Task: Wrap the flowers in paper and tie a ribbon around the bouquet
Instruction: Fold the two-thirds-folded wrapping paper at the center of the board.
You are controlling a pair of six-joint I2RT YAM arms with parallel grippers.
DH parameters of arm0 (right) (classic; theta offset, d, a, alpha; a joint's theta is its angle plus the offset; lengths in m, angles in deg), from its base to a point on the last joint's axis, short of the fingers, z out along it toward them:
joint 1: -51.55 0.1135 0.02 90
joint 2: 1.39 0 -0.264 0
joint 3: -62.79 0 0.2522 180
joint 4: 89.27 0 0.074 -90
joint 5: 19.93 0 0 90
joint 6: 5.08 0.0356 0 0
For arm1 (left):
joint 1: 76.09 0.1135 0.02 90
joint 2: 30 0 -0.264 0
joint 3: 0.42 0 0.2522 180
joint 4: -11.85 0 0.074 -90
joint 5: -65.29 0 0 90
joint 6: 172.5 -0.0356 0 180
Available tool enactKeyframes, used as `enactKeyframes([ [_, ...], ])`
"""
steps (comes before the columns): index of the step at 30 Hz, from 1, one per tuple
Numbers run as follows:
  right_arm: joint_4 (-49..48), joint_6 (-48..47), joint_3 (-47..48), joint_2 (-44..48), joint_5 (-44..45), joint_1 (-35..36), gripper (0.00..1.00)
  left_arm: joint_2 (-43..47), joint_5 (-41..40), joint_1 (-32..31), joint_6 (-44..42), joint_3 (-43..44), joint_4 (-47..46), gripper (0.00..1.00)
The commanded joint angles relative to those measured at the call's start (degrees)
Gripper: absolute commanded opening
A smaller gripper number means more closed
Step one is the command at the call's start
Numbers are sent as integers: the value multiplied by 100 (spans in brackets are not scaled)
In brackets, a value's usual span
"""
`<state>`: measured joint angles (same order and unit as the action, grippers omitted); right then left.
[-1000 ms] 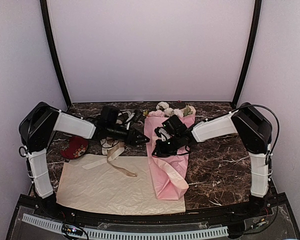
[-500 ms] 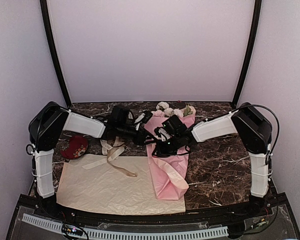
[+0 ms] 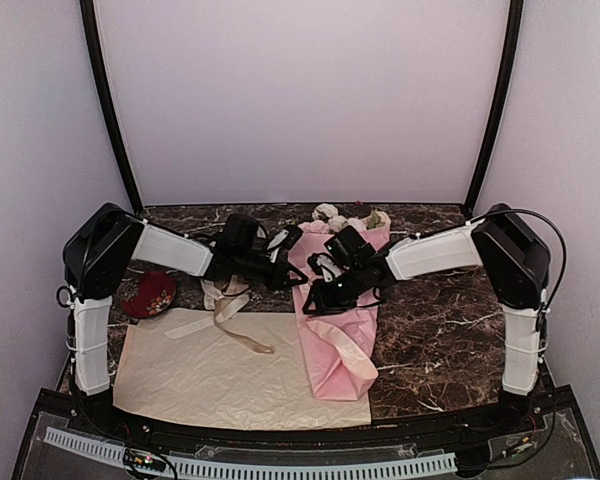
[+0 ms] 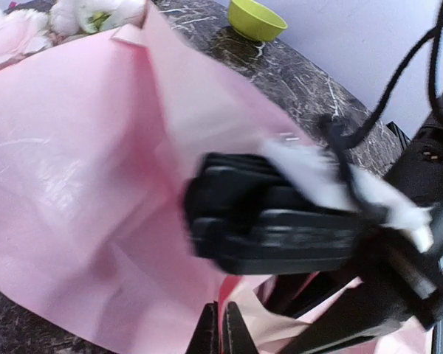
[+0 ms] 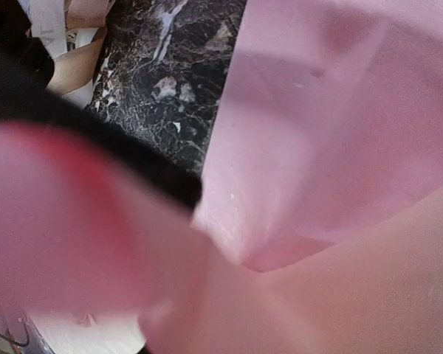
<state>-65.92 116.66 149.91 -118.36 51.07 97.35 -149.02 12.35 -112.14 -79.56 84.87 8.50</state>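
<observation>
half done: flowers [image 3: 342, 222] wrapped in pink paper [image 3: 320, 335] cone; ribbon [image 3: 352, 362] draped loose, untied. left gripper [image 4: 216, 330] pressed together at paper; right gripper [image 3: 315, 298], cannot tell.

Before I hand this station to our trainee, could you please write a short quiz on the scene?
1. True or false: the flowers sit at the bouquet's far end, toward the back wall.
2. The bouquet's narrow end rests on: A the cream sheet; B a tray; C a plate.
3. Which claw is shut?
Key: 1 true; 2 A; 3 the left claw.
</observation>
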Motion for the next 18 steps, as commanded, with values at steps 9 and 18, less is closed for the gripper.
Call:
enactKeyframes([
  [9,1133,-213,-672,2290,79,8,45,-557,109,360,542,38,-313,0],
  [18,513,1364,-3065,4539,931,831,59,-610,43,426,498,-21,-284,0],
])
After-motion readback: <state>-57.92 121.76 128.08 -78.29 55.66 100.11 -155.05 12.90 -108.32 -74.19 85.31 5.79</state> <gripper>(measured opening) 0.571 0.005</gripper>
